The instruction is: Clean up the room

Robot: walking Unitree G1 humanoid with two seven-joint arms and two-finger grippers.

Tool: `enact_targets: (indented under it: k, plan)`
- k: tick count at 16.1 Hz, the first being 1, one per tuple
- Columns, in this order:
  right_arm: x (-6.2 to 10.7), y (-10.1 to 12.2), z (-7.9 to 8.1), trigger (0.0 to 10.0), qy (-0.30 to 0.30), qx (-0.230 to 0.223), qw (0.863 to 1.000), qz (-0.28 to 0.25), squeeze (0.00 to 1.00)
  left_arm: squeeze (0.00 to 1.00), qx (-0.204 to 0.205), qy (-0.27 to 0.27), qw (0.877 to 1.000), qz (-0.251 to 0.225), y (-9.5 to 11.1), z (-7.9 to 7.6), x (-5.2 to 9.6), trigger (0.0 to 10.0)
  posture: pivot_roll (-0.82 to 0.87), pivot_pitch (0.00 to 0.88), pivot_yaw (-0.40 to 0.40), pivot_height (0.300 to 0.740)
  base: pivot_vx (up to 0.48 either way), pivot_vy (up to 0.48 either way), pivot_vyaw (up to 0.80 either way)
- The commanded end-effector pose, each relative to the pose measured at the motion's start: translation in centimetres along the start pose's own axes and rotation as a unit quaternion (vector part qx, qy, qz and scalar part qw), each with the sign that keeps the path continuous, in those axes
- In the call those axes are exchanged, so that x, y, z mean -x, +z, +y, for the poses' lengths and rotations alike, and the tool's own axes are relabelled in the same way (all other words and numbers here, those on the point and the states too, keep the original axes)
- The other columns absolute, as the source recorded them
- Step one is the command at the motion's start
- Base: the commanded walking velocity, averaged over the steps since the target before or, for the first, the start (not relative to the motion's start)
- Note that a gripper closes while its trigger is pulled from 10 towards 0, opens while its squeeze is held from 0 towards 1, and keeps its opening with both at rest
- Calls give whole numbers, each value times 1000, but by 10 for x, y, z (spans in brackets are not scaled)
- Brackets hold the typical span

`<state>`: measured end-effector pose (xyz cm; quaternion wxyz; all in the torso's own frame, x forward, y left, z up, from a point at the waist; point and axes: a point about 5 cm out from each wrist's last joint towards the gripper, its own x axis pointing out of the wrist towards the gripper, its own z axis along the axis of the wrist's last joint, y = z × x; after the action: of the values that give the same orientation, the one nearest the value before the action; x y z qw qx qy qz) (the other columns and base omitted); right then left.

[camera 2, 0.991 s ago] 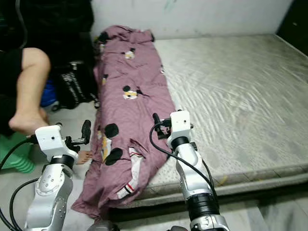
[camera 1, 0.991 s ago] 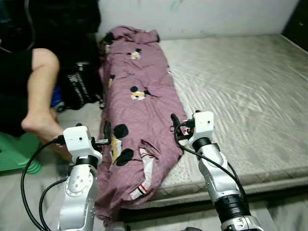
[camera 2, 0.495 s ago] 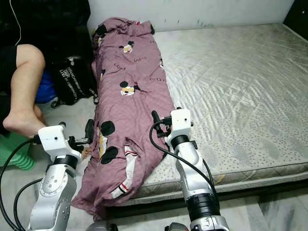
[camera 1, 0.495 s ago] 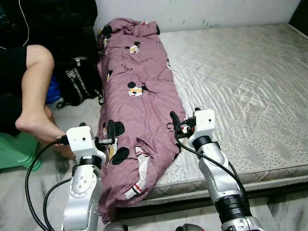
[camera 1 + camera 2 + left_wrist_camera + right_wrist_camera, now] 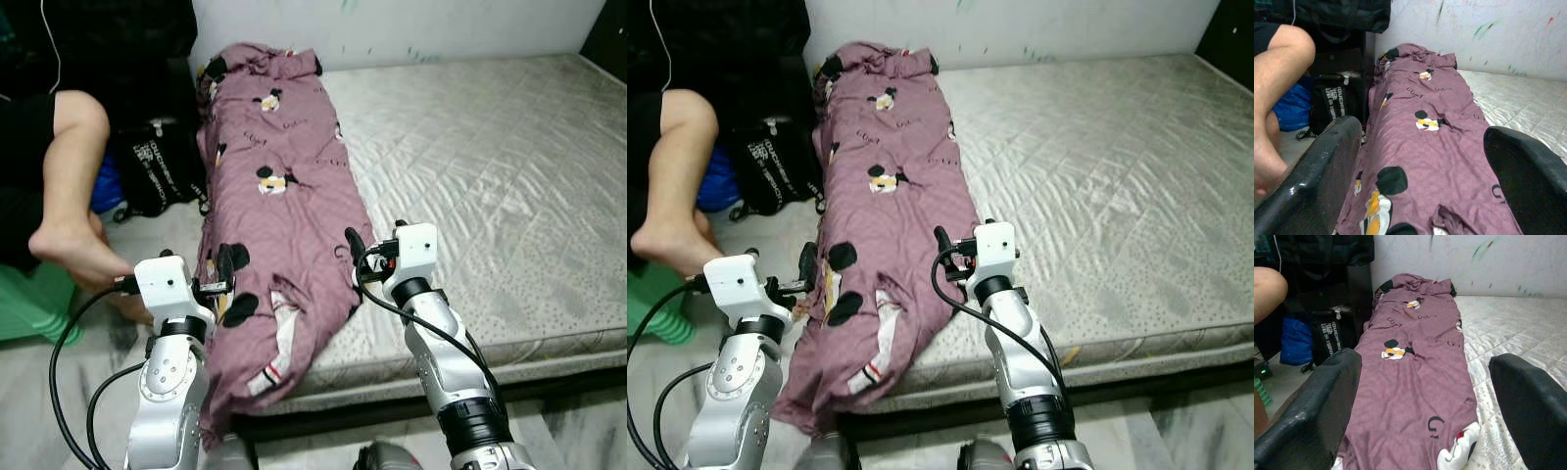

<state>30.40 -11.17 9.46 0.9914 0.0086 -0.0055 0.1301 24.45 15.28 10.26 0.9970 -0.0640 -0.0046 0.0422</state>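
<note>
Closest to the robot are its two silver arms, both held up over the near edge of the bed [image 5: 509,196]. The left gripper [image 5: 224,276] is at the near left, right by the purple blanket [image 5: 274,186] where it hangs off the bed. Its fingers [image 5: 1317,171] are spread wide and hold nothing. The right gripper [image 5: 353,250] is a bit to the right, just over the right edge of the blanket near its near end. Its fingers [image 5: 1312,401] are spread wide too, with nothing between them. The blanket is long and bunched up like a roll. It has black and yellow cartoon mouse heads on it. It lies along the left side of the bed, from the near edge all the way back to the wall [image 5: 411,29]. Its near end droops over the bed edge toward the floor [image 5: 59,392]. A white and red bit of cloth shows in the folds there. The rest of the bed is a bare grey mattress with a quilted top, and it goes off to the right. On the left, on the floor side, a person's bare leg [image 5: 69,186] is bent, with the foot near the left arm. Something green [image 5: 29,304] sits under the foot. Farther back on the left is a black bag [image 5: 162,176] with white words on it, just beside the blanket, and something blue [image 5: 106,191] is next to it. The far wall is white with a few small marks.
</note>
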Motion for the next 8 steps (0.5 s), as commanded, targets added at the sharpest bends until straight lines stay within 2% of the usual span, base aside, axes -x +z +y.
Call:
enact_targets:
  k: [1, 4, 8]
  plan:
    - [0, 2, 4, 10000, 7, -2, 1000, -3, 0, 0, -6, 4, 1000, 2, 0, 3, 1, 10000, 14, 31, 32, 625, 0, 0, 0]
    - [0, 1, 3, 10000, 6, 2, 1000, 0, 0, 0, -4, 7, 1000, 2, 0, 3, 1, 10000, 14, 33, 29, 595, 0, 0, 0]
    - [0, 0, 3, 10000, 5, 6, 1000, 4, 0, 0, -13, 19, 1000, -1, 1, 6, 0, 10000, 16, 40, 26, 595, 0, 0, 0]
